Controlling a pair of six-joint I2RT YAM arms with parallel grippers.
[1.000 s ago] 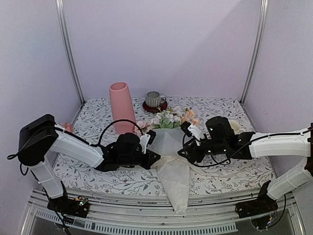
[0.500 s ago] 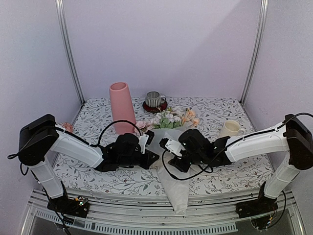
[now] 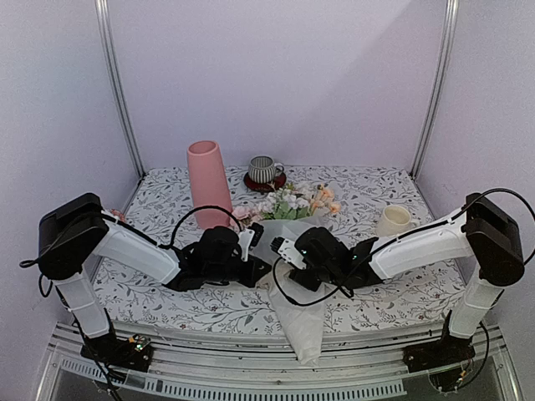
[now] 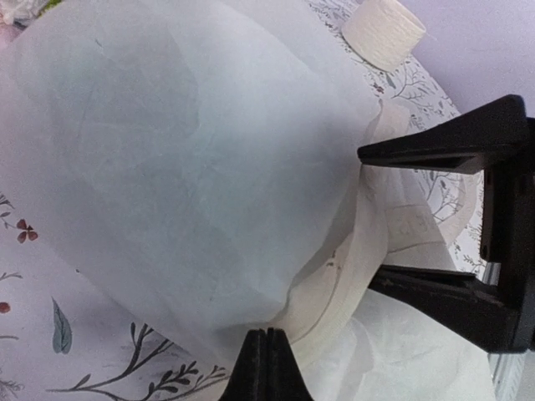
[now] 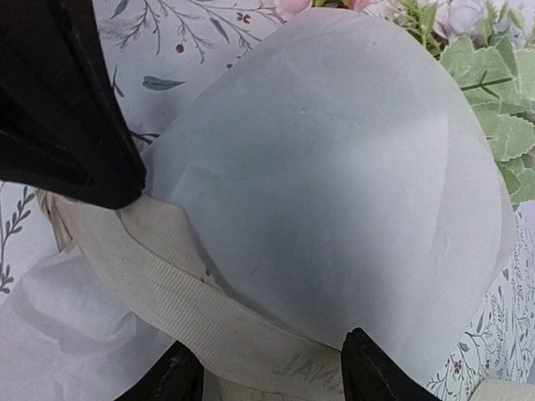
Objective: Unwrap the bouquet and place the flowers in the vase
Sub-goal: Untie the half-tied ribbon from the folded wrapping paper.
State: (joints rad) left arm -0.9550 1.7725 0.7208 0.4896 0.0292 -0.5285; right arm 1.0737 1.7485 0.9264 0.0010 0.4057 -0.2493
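The bouquet (image 3: pixel 282 227) is lying flat mid-surface (image 3: pixel 376 292), blooms (image 3: pixel 292 203) pointing to 12 o'clock and the paper tail (image 3: pixel 301 326) trailing off the edge at 6, so nothing's unwrapped yet. The cream ribbon (image 5: pixel 167 284) is tied round the waist of the cone. The left gripper (image 4: pixel 269 342) is at 9 o'clock with its jaws pressed together right at the ribbon. I'd guess it's pinning that side, but I can't tell if it's caught any. The right gripper (image 5: pixel 272 363), at 3 o'clock, has its jaws spread either side of the band, probably lining up to tug it loose. The pink vase (image 3: pixel 208 184) stands upright around 10 o'clock, right beside the blooms.
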